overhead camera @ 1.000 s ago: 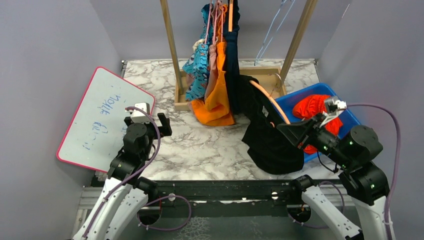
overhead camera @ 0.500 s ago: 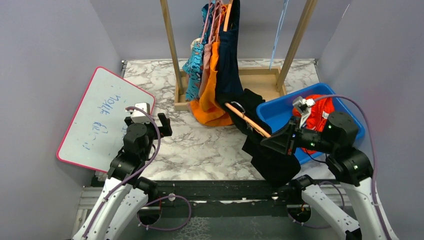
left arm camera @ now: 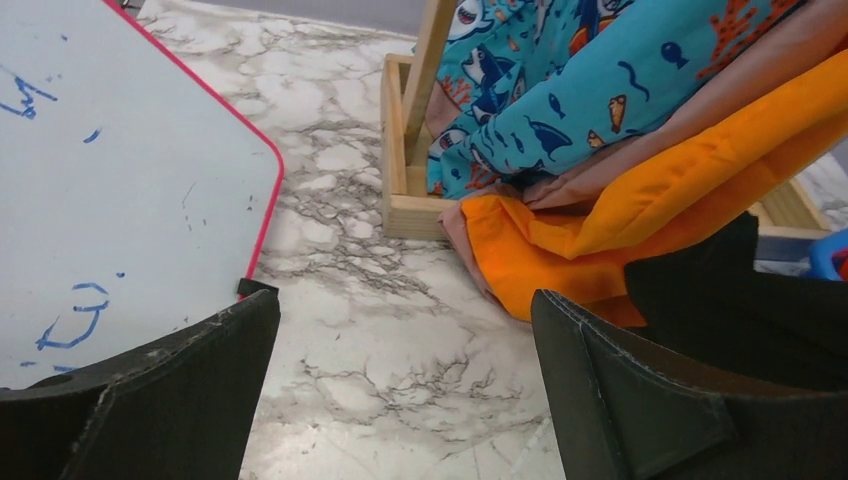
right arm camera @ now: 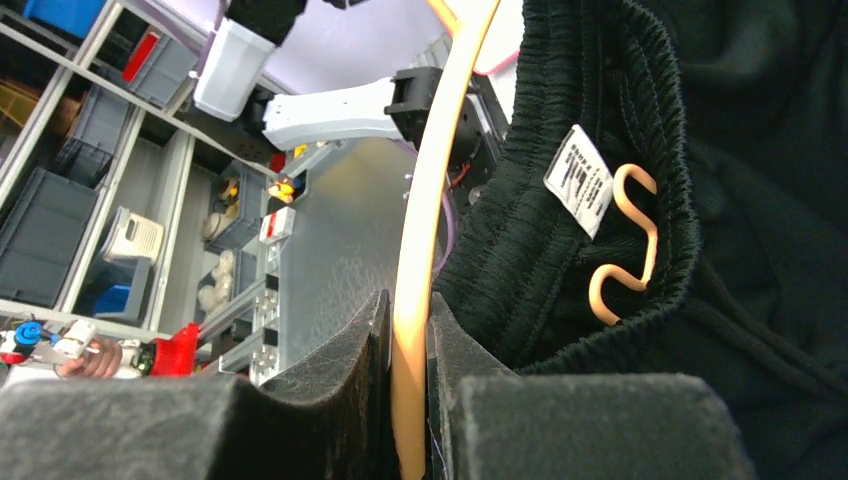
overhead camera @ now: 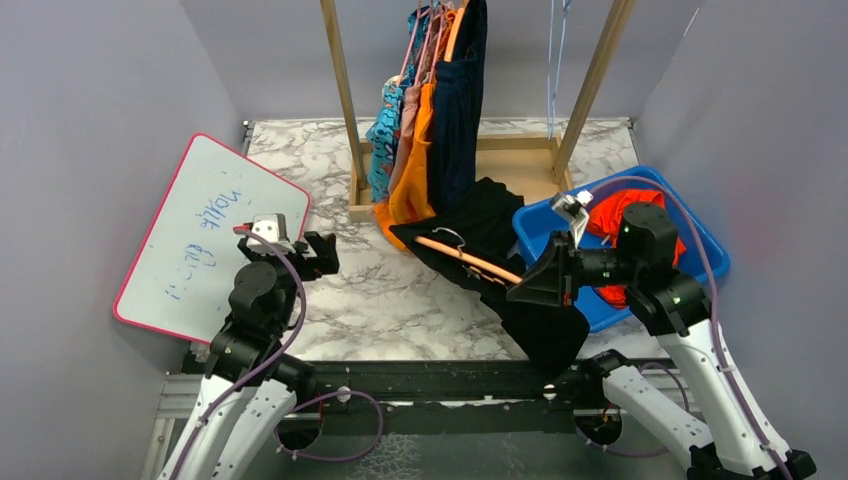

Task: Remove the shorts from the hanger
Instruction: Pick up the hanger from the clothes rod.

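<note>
Black shorts (overhead camera: 488, 222) hang clipped on a peach hanger (overhead camera: 466, 259), held tilted well above the marble table. My right gripper (overhead camera: 522, 290) is shut on the hanger's bar (right arm camera: 440, 180), which sits pinched between the pads. The shorts' waistband (right arm camera: 600, 110) and a peach clip hook (right arm camera: 625, 245) show just right of it. My left gripper (overhead camera: 318, 252) hovers open near the whiteboard, nothing between its fingers (left arm camera: 404, 310). Blue cartoon shorts (overhead camera: 383, 130), pink, orange (overhead camera: 418, 175) and navy shorts (overhead camera: 455, 120) hang on the rack. Red-orange shorts (overhead camera: 622, 212) lie in the bin.
A wooden rack (overhead camera: 343, 100) with a frame base stands at the back centre. A blue bin (overhead camera: 705, 255) sits at the right. A pink-edged whiteboard (overhead camera: 195, 240) lies at the left. Grey walls close in both sides.
My right gripper has swung left, away from the bin, carrying the hanger and black shorts well above the table. The hung shorts have swayed. The left arm shifted slightly.
</note>
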